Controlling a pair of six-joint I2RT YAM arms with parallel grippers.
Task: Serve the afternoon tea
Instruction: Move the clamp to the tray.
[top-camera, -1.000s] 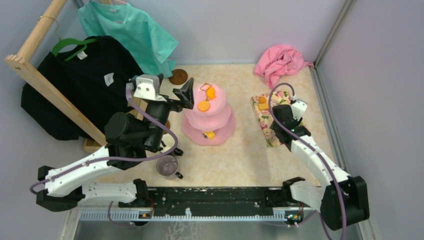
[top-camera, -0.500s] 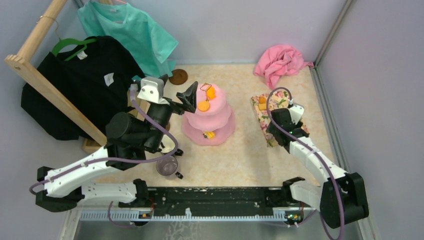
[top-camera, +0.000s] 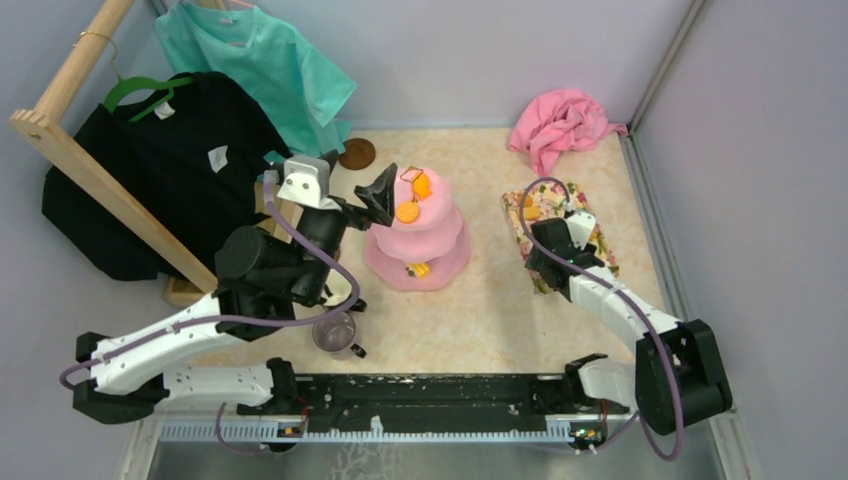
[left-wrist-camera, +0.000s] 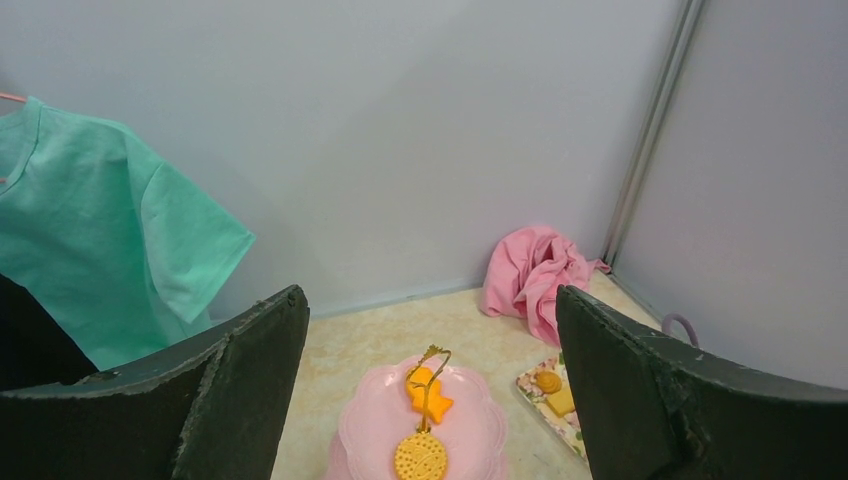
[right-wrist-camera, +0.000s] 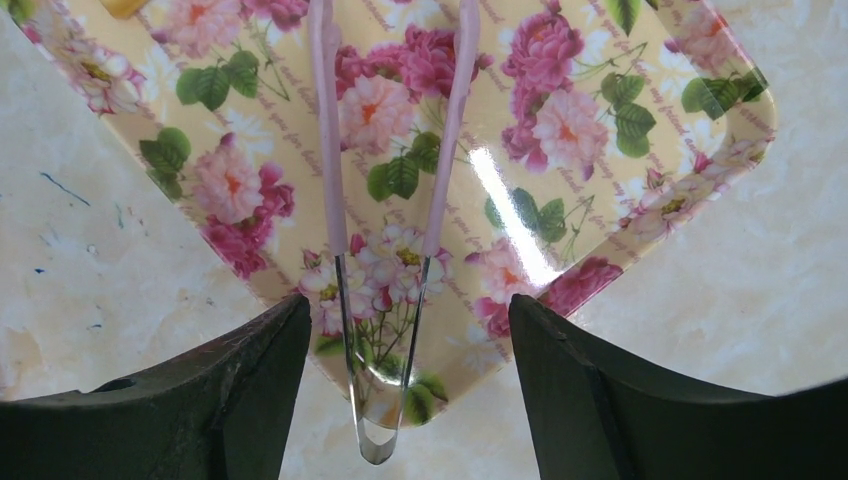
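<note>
The right tool (right-wrist-camera: 408, 310) was spread, straddling the tongs (right-wrist-camera: 326, 150) on the floral tray (right-wrist-camera: 600, 130); their long axis ran straight away, hinge nearest; the left tool (left-wrist-camera: 428, 300), also spread, hung beside the cake stand (top-camera: 440, 238) mid-counter (top-camera: 480, 310).

faint unreadable script on floral tray (right-wrist-camera: 600, 150)

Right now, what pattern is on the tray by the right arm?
Pink-red roses, green leaves on pale yellow; the tray shows best in the right wrist view.
</note>
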